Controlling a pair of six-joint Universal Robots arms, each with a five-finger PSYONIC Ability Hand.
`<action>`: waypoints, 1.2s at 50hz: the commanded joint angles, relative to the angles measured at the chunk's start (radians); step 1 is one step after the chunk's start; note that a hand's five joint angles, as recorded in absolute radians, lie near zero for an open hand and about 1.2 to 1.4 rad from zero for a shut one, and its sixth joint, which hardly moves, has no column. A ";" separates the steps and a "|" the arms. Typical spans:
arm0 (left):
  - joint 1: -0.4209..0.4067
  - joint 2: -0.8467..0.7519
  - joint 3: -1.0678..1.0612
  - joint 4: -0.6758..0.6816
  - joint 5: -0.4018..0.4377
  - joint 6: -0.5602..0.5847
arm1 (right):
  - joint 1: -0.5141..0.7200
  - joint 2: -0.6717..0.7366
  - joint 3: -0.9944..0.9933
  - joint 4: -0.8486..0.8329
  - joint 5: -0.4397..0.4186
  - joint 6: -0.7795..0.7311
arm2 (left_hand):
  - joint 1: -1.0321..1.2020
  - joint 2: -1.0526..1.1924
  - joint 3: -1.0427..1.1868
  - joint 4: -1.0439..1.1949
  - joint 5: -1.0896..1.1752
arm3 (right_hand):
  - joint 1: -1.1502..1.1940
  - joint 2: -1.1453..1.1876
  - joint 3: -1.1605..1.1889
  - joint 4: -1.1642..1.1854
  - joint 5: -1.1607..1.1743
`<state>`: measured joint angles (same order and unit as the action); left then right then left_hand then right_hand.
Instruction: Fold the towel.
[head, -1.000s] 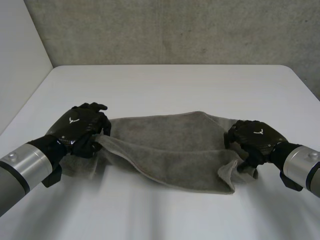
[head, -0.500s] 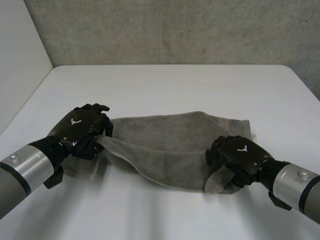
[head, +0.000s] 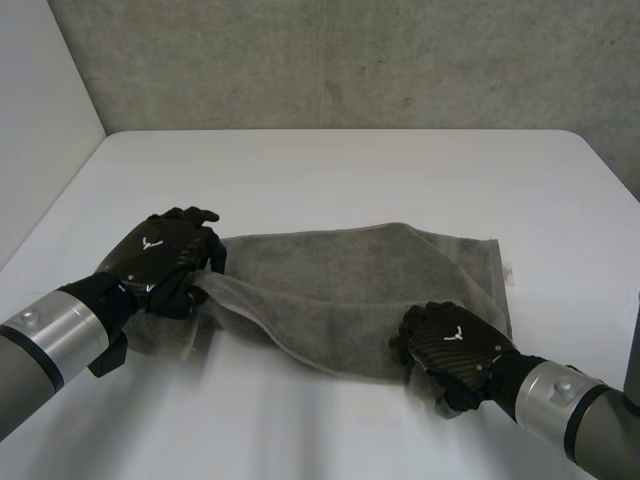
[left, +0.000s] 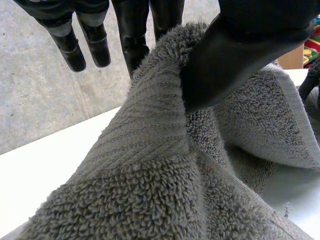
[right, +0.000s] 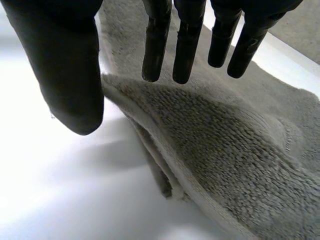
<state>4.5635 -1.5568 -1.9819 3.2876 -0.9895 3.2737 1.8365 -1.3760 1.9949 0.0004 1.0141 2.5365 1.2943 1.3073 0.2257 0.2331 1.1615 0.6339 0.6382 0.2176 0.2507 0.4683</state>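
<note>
Grey towel (head: 360, 280) lies mid-table (head: 330, 170), its near edge partly doubled. Left hand (head: 160, 255) pinches the left end between thumb and fingers. Right hand (head: 450, 345) is at the near-right edge, fingers straight, thumb apart, gripping nothing. Likely best: right hand closes on both layers there first, then both hands carry level so the hems line up.

Left hand (head: 160, 256) pinching, right hand (head: 455, 346) relaxed
</note>
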 joint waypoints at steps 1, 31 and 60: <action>0.000 0.000 0.000 0.001 0.000 0.000 | 0.015 0.025 -0.001 -0.085 0.043 -0.010 | 0.102 0.089 -0.051 -0.059 0.060 | 0.150 0.145 -0.043 -0.076 0.141; -0.020 0.001 -0.012 0.004 0.002 0.000 | -0.294 -0.098 -0.076 0.078 0.017 -0.242 | 0.102 0.089 -0.051 -0.059 0.060 | -0.085 -0.089 -0.043 -0.076 -0.094; -0.020 0.000 -0.012 0.006 0.000 0.000 | -0.218 0.011 -0.005 -0.178 0.000 -0.374 | 0.102 0.089 -0.051 -0.059 0.060 | 0.038 0.034 -0.043 -0.076 0.029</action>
<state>4.5414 -1.5564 -1.9956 3.2935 -0.9885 3.2735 1.6096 -1.4210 2.0028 -0.1425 0.9683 2.1750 1.2943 1.3073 0.2257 0.2332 1.1614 0.6253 0.6228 0.2176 0.2507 0.4648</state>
